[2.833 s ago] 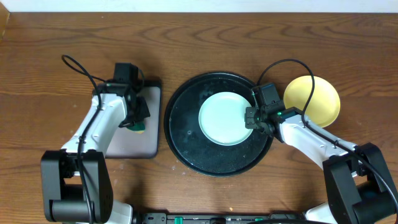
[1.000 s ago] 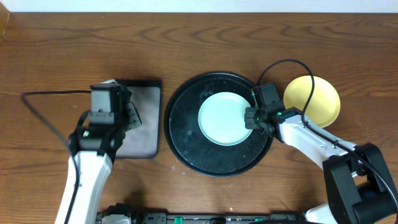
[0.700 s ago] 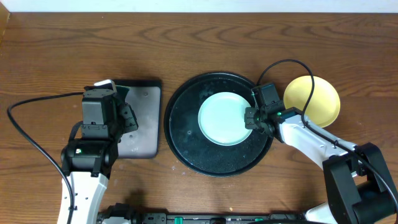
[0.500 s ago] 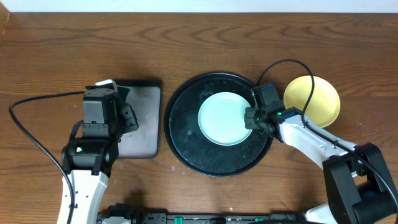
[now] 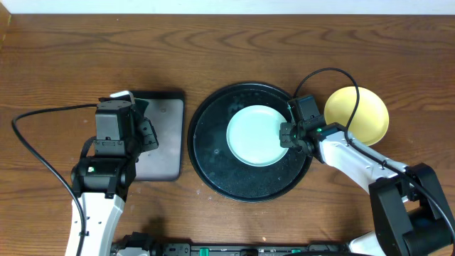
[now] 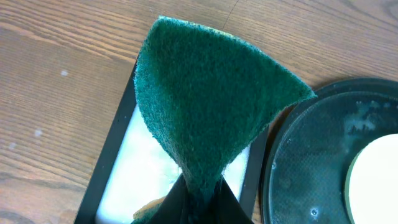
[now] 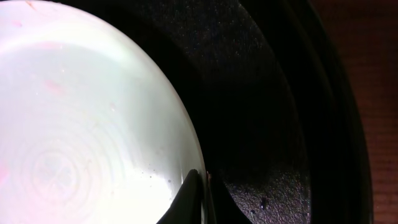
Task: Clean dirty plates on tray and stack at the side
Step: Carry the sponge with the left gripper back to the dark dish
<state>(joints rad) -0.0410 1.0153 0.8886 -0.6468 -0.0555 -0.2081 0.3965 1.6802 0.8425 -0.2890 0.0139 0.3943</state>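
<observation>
Left gripper [image 6: 198,194]: we see its jaws pressed together on the narrow lower end of a green pad [image 6: 205,99].
Pad: it fans out wide from the fingers and is creased where they pinch it. It is over the left half of the small tray [image 6: 134,177]. We cannot tell whether its far edge touches that tray.
Small tray: rectangular and black-rimmed with a pale floor, it lies on the table [image 5: 234,50] just left of the round tray [image 5: 213,167], and the two rims are close.
Right gripper [image 7: 198,194]: we see its jaws almost together, clamped on the right edge of the mint plate [image 5: 254,135]. In the wrist view the dark fingertips meet right at the plate's rim, where it borders the black tray floor.
Mint plate: it lies inside the round tray, a little right of centre and towards the far side. It stretches away to the left of the right gripper. We make out faint pink marks on its surface in the wrist view.
Round tray: it is black with a raised rim and sits mid-table between the two arms. Its bare floor shows around the plate, widest on the left and near sides.
Yellow plate [image 5: 359,114]: it rests on the table just outside the round tray's right rim, beside the right gripper and behind the right arm. We see neither gripper on it.
</observation>
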